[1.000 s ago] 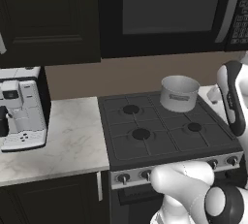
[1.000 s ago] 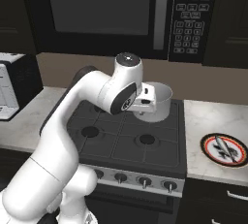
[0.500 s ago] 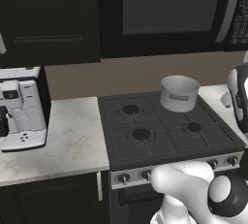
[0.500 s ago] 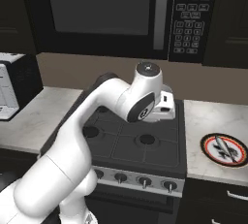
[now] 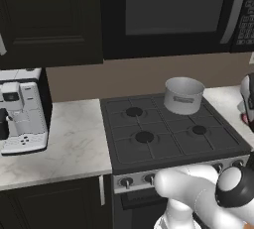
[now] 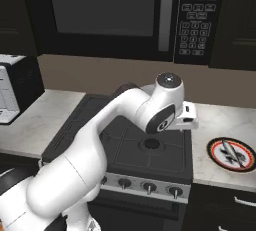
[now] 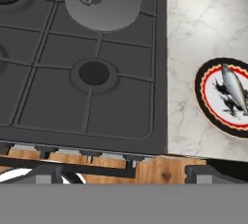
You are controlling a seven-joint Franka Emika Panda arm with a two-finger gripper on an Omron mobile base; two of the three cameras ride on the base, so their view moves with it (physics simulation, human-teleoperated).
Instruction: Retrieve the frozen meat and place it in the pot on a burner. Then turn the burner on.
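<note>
Coffee machine (image 5: 22, 116): a white machine is seen at the far left of the left base view, standing on the pale marble counter (image 5: 74, 143) beside the stove.

Counter: the marble top is laid on both sides of the stove; its right stretch is seen in the hand view too (image 7: 203, 39).

Stove (image 5: 173, 146): a black gas cooktop with dark grates and four round burner caps is set between the two counter stretches; a row of knobs (image 6: 149, 187) is carried on its steel front.

Pot (image 5: 183, 95): the silver-grey pot is found upright on the back right grate of the stove, its small side handle turned toward the front. In the hand view (image 7: 104, 0) it is cut off by the top edge, with the handle shown at its left.

Burner (image 7: 94, 72): the front right cap is seen bare and unlit under its grate, just in front of the pot.

Microwave (image 6: 120, 12): a dark unit with a keypad at its right is mounted above the stove.

Gripper: it is open, since the fingers are seen wide apart at the bottom of the hand view; nothing is seen held. The white arm (image 6: 150, 112) is reached across the stove toward the right counter.

Plate (image 7: 225, 97): a round plate with a red and black rim is seen on the right counter, well apart from the pot.

Fish (image 7: 232, 88): a grey fish is laid on the plate.
</note>
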